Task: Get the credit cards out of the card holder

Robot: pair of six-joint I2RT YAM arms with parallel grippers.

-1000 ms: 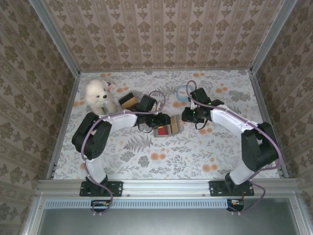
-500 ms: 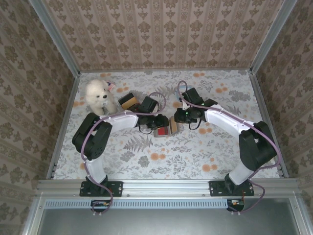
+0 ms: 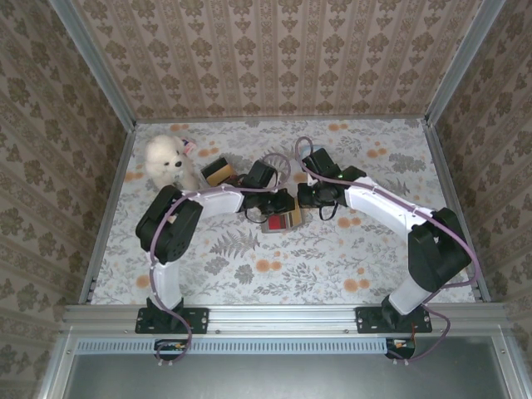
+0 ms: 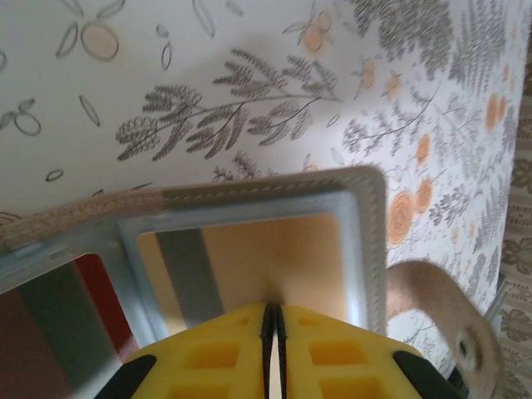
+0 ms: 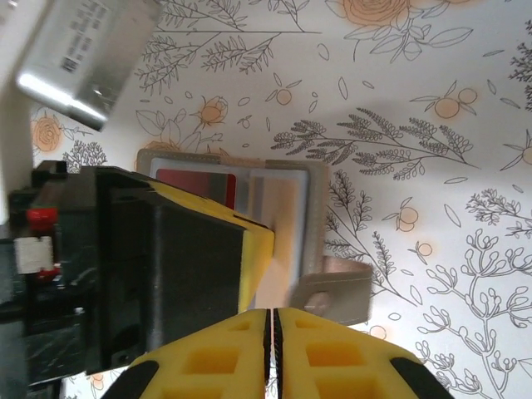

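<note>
The card holder [image 3: 283, 222] lies spread open mid-table, its grey-blue pocket frame [image 4: 366, 249] facing up and its snap strap [image 5: 332, 291] sticking out at the side. A red credit card [image 3: 273, 224] sits in one half [image 4: 96, 291] and a tan card with a grey stripe [image 4: 274, 258] in the other. My left gripper [image 3: 281, 206] is nearly shut, and its yellow tips [image 4: 273, 312] are over the tan card's face. My right gripper [image 3: 301, 199] is nearly shut too. It [image 5: 273, 314] sits at the holder's edge [image 5: 316, 216] beside the strap, close to the left finger [image 5: 258, 249], with nothing seen between the pads.
A white plush toy [image 3: 166, 160] and a black and tan striped block [image 3: 218, 171] stand at the back left. A grey labelled piece [image 5: 79, 58] hangs at the top left of the right wrist view. Patterned walls close in the table on three sides.
The right gripper has moved left up to the holder's right edge, and the left arm has shifted slightly right. Both pairs of jaws have nearly closed from partly open.
</note>
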